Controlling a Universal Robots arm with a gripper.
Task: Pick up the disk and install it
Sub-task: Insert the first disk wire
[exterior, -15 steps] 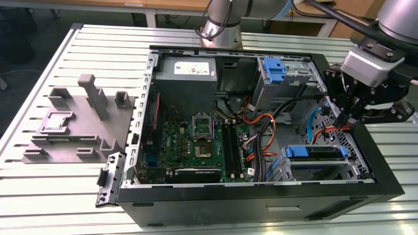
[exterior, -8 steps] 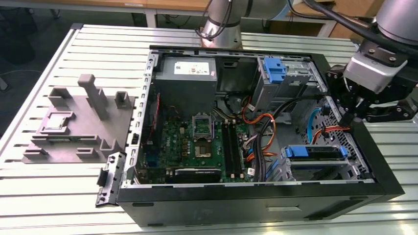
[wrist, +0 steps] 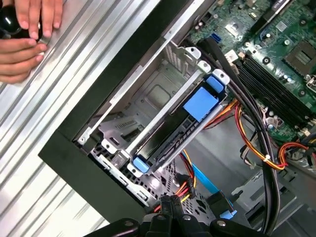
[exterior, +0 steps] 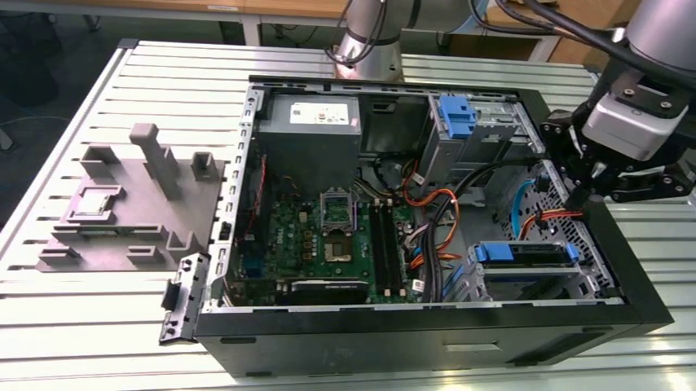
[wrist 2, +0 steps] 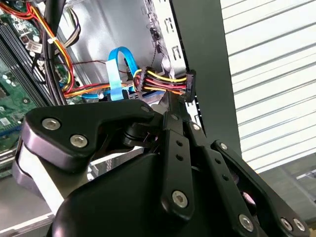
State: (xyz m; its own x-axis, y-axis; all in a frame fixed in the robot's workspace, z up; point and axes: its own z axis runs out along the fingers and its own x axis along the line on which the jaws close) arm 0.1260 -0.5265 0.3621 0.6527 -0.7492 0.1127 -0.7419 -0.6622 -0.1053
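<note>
On the slatted metal table, toward the exterior view's left, a grey plastic holder block is seen standing beside an open black computer case. Inside the case, a green motherboard is laid flat, with orange and red cables strung across to its right. Further right, the disk is found seated in the lower metal drive bay, its blue carrier showing in the first wrist view. At the exterior view's right, the gripper is held over the case's edge, just above a bundle of power cables; its fingers are seen drawn together with nothing between them. A person's hands are rested on the table outside the case.
</note>
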